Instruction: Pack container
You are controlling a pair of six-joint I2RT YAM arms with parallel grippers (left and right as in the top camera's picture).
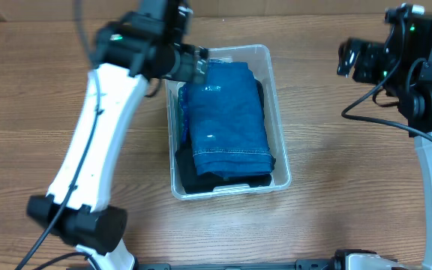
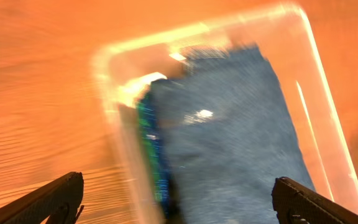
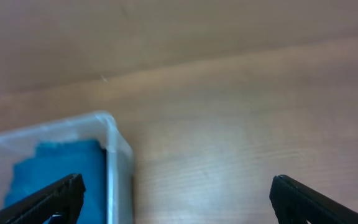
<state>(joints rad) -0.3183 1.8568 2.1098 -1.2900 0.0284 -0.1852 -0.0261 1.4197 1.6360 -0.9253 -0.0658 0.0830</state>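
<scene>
The clear plastic container (image 1: 280, 150) stands in the middle of the table. Folded blue jeans (image 1: 227, 120) lie on top inside it, over a dark garment (image 1: 223, 182). My left gripper (image 1: 193, 64) hovers over the container's far left corner, open and empty. The left wrist view is blurred and shows the container (image 2: 114, 118) and the jeans (image 2: 235, 137) between the open fingers (image 2: 179, 199). My right gripper (image 1: 349, 58) is up at the far right, open and empty. Its wrist view shows the container's corner (image 3: 118, 149) and the jeans (image 3: 55, 168) at lower left, with the fingers (image 3: 176, 196) over wood.
The wooden table (image 1: 351, 195) surrounds the container. A black cable (image 1: 373, 120) hangs from the right arm.
</scene>
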